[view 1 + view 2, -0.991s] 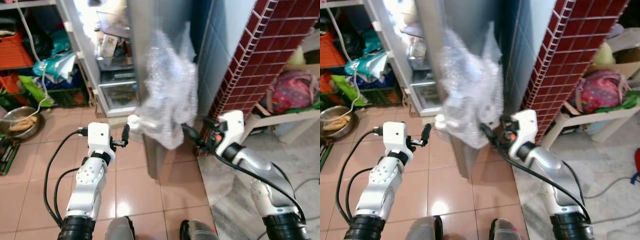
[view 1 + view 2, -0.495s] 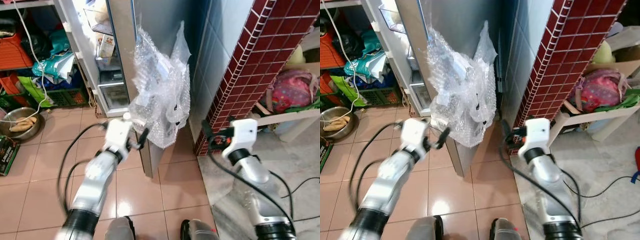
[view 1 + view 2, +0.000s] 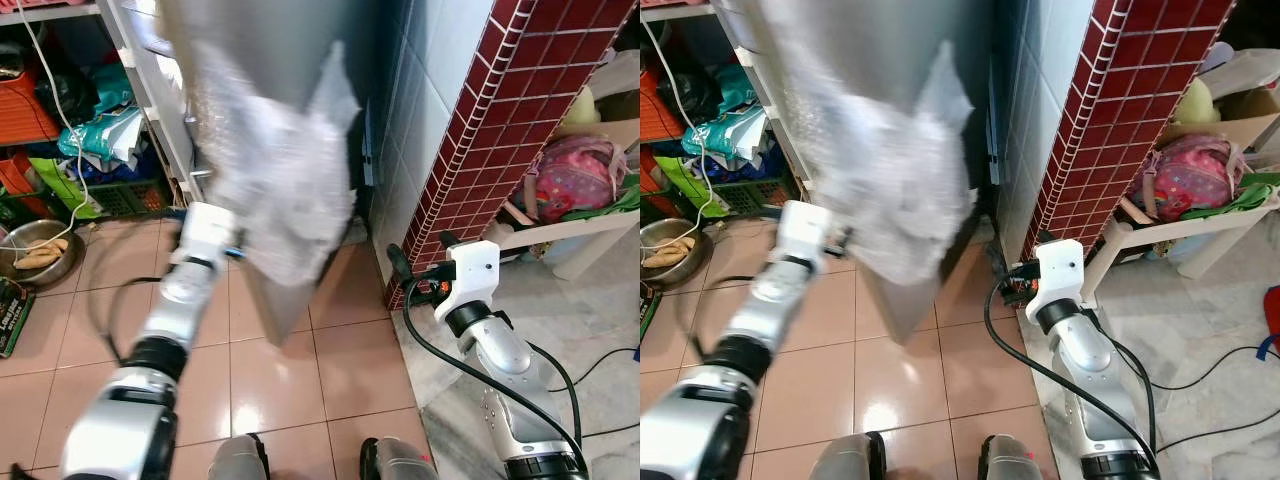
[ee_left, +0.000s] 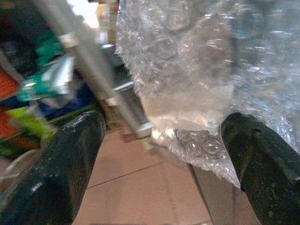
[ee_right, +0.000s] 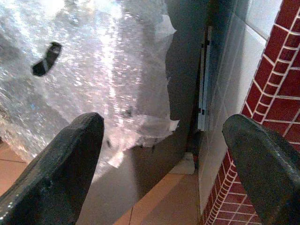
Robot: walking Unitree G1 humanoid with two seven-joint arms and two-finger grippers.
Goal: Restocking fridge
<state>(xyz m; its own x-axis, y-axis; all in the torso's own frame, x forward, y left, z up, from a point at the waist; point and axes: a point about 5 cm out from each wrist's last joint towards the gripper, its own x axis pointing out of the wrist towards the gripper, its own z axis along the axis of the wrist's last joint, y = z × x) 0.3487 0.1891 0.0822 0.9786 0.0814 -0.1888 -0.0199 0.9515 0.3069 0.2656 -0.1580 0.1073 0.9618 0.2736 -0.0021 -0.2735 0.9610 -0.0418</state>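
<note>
One grey metal fridge door (image 3: 300, 60) stands at upper centre, bearing one crumpled sheet of clear bubble wrap (image 3: 285, 190). Two silver robot arms are present, one at lower left (image 3: 150, 340) and one at lower right (image 3: 500, 360). One round metal bowl (image 3: 40, 255) sits at the left edge. One pink patterned bag (image 3: 575, 180) lies at the right. One red-tiled brick pillar (image 3: 500, 130) rises at upper right.
</note>
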